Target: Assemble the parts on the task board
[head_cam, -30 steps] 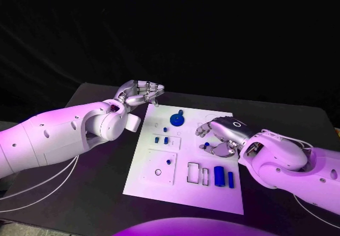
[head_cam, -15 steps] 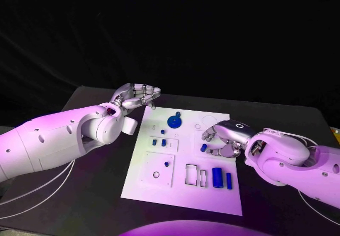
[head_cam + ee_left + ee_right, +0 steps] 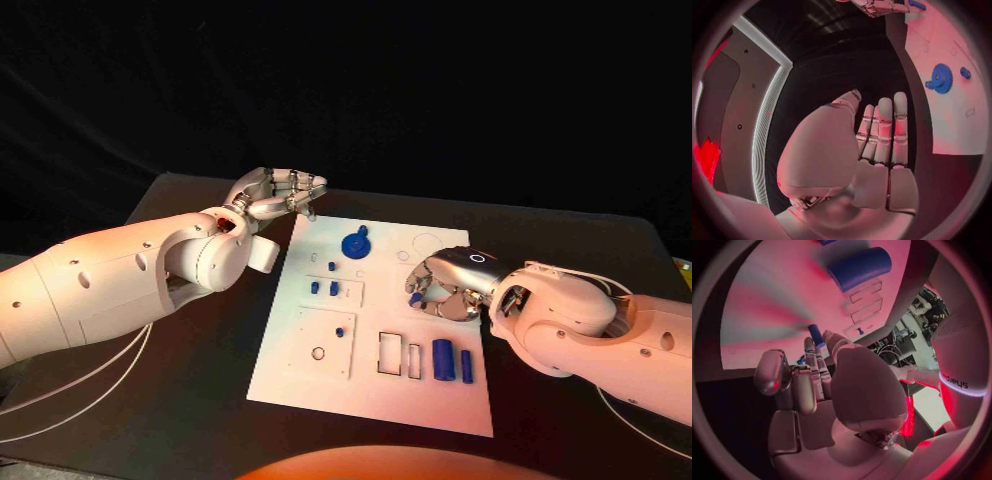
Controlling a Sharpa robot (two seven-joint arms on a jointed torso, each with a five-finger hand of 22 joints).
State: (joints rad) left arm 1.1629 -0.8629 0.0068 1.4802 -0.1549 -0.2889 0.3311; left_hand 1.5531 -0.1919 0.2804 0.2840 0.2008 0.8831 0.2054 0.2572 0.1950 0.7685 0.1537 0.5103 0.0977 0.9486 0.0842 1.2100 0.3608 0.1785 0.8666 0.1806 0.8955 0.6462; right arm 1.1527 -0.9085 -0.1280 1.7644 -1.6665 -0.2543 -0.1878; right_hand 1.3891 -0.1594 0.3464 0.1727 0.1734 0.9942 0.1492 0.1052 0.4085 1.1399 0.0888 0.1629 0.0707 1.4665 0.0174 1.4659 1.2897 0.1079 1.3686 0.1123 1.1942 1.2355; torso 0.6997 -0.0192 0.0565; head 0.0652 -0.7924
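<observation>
The white task board [image 3: 296, 372] lies in the middle of the table. My right hand [image 3: 450, 285] hovers over its right half and pinches a small blue peg [image 3: 415, 297] at its fingertips; the right wrist view shows that peg [image 3: 815, 334] between the fingers [image 3: 811, 365]. My left hand [image 3: 281, 190] hangs off the board's far left corner and holds nothing, its fingers [image 3: 882, 132] stretched out side by side. On the board are a blue gear [image 3: 356, 243], also seen as the gear [image 3: 941, 78] from the left wrist, small blue pegs [image 3: 325, 287] and two blue cylinders [image 3: 450, 360].
The black table [image 3: 173, 400] surrounds the board. Rectangular slots [image 3: 392, 352] lie next to the cylinders, and a square plate with a blue peg [image 3: 342, 329] sits at the board's left. White cables [image 3: 72, 390] run over the table's left side.
The right hand has shifted only slightly over the board and has now closed on the blue peg. The left hand has stayed by the far corner.
</observation>
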